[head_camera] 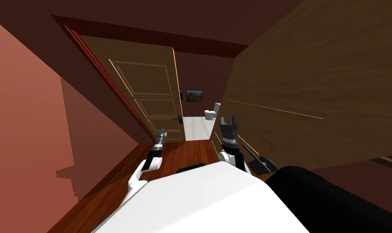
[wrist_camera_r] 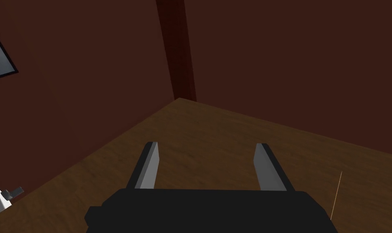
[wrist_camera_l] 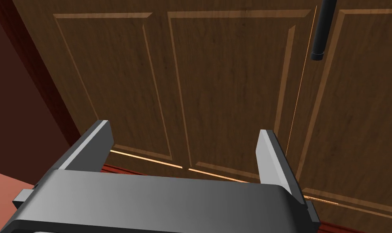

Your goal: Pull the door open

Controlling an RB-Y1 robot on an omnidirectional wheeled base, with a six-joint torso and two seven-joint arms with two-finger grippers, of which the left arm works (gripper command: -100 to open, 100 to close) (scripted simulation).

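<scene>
Two brown wooden door leaves show in the head view. A panelled leaf (head_camera: 150, 93) stands ahead on the left with a dark lever handle (head_camera: 177, 118). A large plain leaf (head_camera: 312, 93) is swung out on my right, its dark handle (head_camera: 259, 162) low beside my right forearm. My right gripper (head_camera: 227, 118) is open beyond that handle, apart from it, toward the leaf's far edge; its wrist view has the open fingers (wrist_camera_r: 150, 164) over a brown wooden face (wrist_camera_r: 231, 129). My left gripper (head_camera: 162, 131) is open and empty, facing the panelled leaf (wrist_camera_l: 223, 81), whose dark handle (wrist_camera_l: 322, 30) is well beyond the fingertips.
Between the leaves a gap opens onto a white tiled floor (head_camera: 197, 126) with a white toilet (head_camera: 210, 114) and a framed picture (head_camera: 194, 95). A pink wall (head_camera: 25, 133) runs close on my left. Reddish wood floor (head_camera: 183, 151) lies ahead. A black shape (head_camera: 332, 202) sits at lower right.
</scene>
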